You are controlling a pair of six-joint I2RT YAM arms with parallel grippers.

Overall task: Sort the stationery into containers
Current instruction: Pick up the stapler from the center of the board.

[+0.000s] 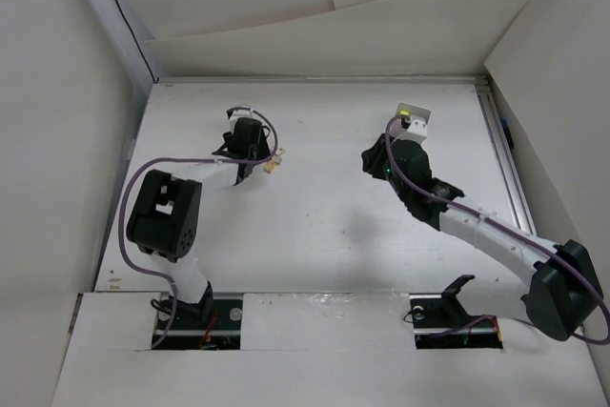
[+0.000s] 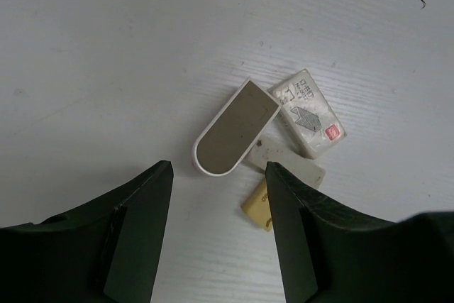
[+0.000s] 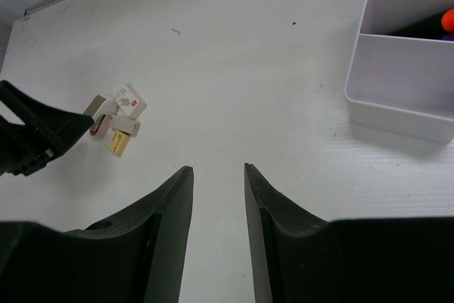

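Note:
In the left wrist view my left gripper (image 2: pixel 217 168) is open just above the table. Ahead of it lies a cluster of stationery: a rounded white-rimmed grey piece (image 2: pixel 235 127), a wrapped white eraser (image 2: pixel 308 113), a pale flat piece (image 2: pixel 298 167) and a small yellow eraser (image 2: pixel 255 206) beside the right finger (image 2: pixel 298 225). From above, the left gripper (image 1: pixel 250 165) is beside the cluster (image 1: pixel 274 161). My right gripper (image 3: pixel 217 169) is open and empty. The white tub (image 3: pixel 397 83) is at its upper right, with an orange cap (image 3: pixel 447 18) inside. From above, the tub (image 1: pixel 416 117) sits just beyond the right gripper (image 1: pixel 375 159).
Tall white cardboard walls (image 1: pixel 67 121) ring the table on the left, back and right. A metal rail (image 1: pixel 505 169) runs along the right edge. Purple cables (image 1: pixel 129 207) loop off both arms. The left gripper (image 3: pixel 35 136) shows at the left of the right wrist view.

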